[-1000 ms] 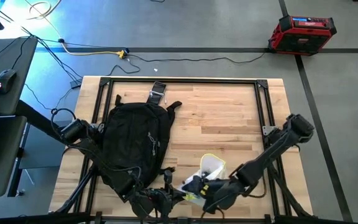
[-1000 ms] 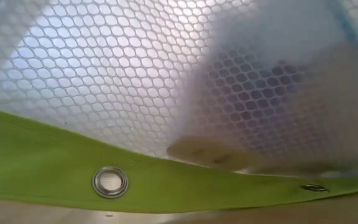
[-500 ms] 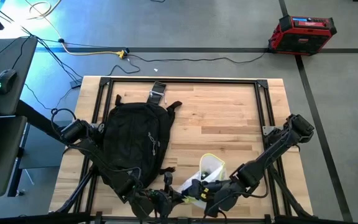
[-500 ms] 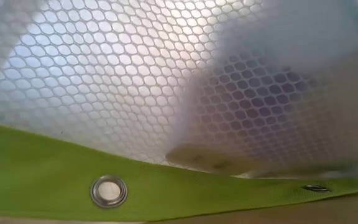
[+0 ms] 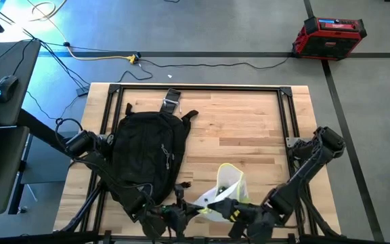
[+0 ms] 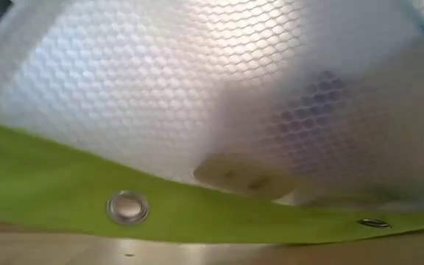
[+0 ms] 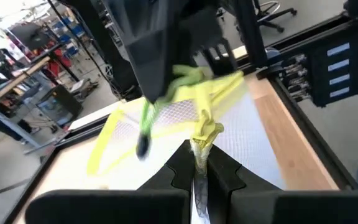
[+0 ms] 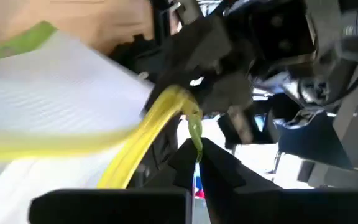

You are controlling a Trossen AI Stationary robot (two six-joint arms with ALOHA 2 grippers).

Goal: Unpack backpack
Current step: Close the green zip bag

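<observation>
Your right gripper has just clamped the translucent mesh pouch's neon-yellow trim at the table's near edge; left gripper pinches it too; the large black fabric backpack lies beside, pouch out.

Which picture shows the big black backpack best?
The high view: it looks straight down on the whole backpack, lying on the left part of the table. The low view is filled by the mesh pouch with yellow-green trim. The two wrist views show that pouch and dark arm parts, but no clear backpack.
</observation>
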